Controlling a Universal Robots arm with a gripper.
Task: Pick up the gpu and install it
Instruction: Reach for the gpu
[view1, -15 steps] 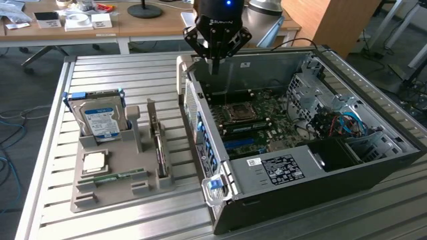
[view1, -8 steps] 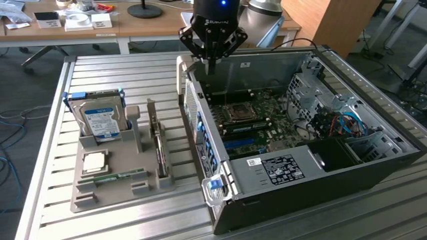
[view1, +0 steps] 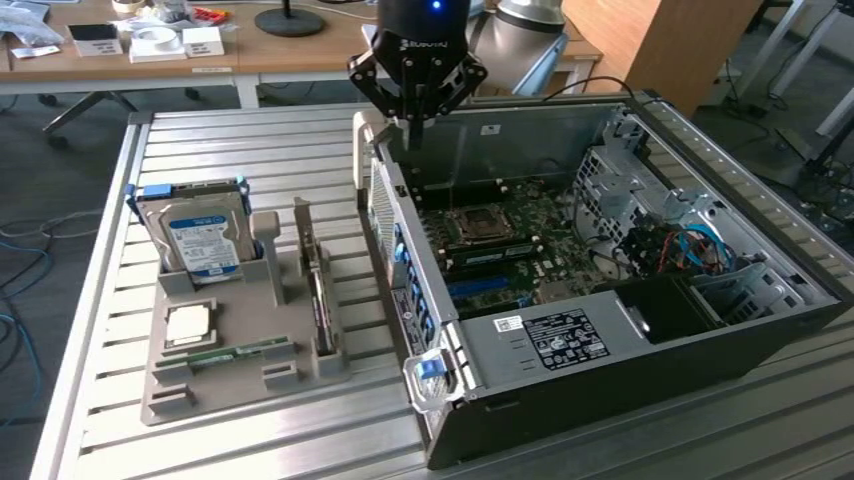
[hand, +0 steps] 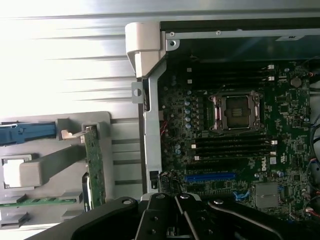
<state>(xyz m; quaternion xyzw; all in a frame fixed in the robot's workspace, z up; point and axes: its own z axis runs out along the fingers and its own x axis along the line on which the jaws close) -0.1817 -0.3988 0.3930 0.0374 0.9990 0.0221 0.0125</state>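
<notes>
The gpu (view1: 318, 292) stands on edge in a slot of the grey holder (view1: 220, 395), to the exterior view's left of the open computer case (view1: 787, 280). From the wrist camera it is a thin green board edge, the gpu (hand: 94, 167). My gripper (view1: 412, 128) hangs above the case's rear corner, well away from the card. Its fingers are shut with nothing between them. At the wrist camera, the gripper (hand: 176, 200) sits over the case wall, close to the blue slot (hand: 211, 176) on the motherboard (hand: 235, 145).
The holder also carries a hard drive (view1: 203, 235) with a blue-white label, a processor chip (view1: 187, 322) and a narrow memory stick (view1: 243, 351). Everything rests on a slatted metal table (view1: 254, 150). Cables (view1: 681, 250) and drive cages fill the case's far side. A wooden desk (view1: 267, 55) stands behind.
</notes>
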